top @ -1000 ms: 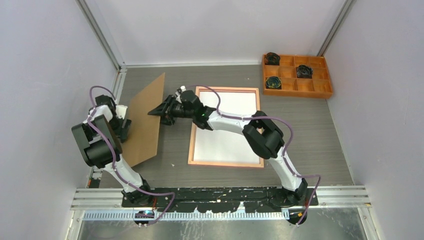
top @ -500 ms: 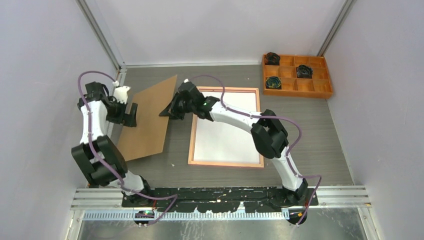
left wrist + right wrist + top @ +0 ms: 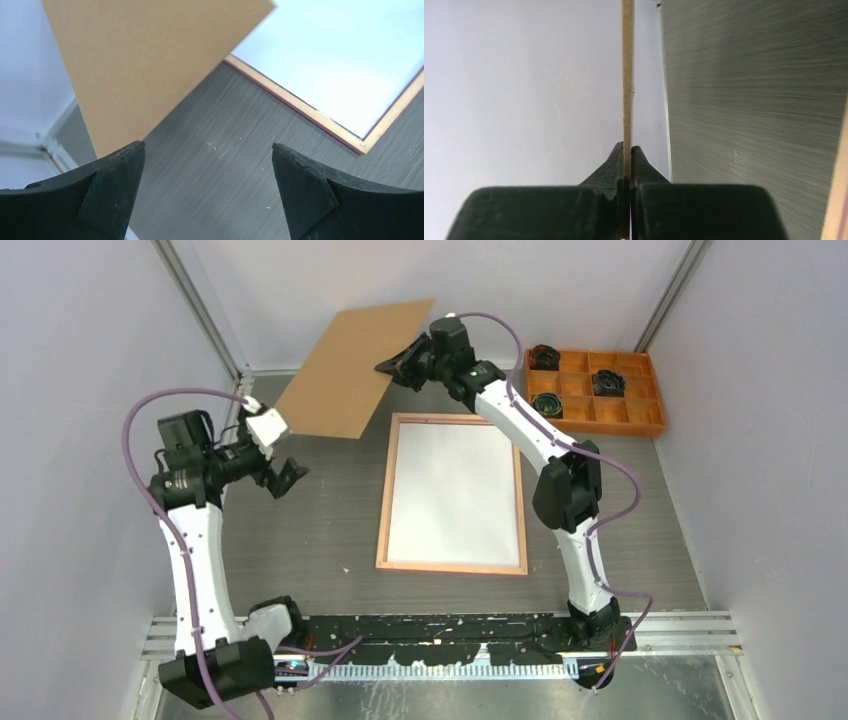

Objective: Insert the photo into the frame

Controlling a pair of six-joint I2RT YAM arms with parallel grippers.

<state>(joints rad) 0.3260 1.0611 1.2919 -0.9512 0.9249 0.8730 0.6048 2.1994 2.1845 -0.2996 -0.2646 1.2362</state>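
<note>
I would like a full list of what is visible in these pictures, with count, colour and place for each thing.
backing board: one, brown, tilted in the air over the far left of the table.
frame: one, tan wood border facing up, flat on the middle of the table.
white sheet: one, white, fills the inside of the frame; I cannot tell whether it is the photo.
orange tray: one, orange, far right corner of the table.
dark coiled items: three, black, each in its own compartment of the orange tray.
table: one, grey.
left pincer: one, black, open and empty, above the table's left side.
right pincer: one, black, shut on the backing board's edge.
</note>
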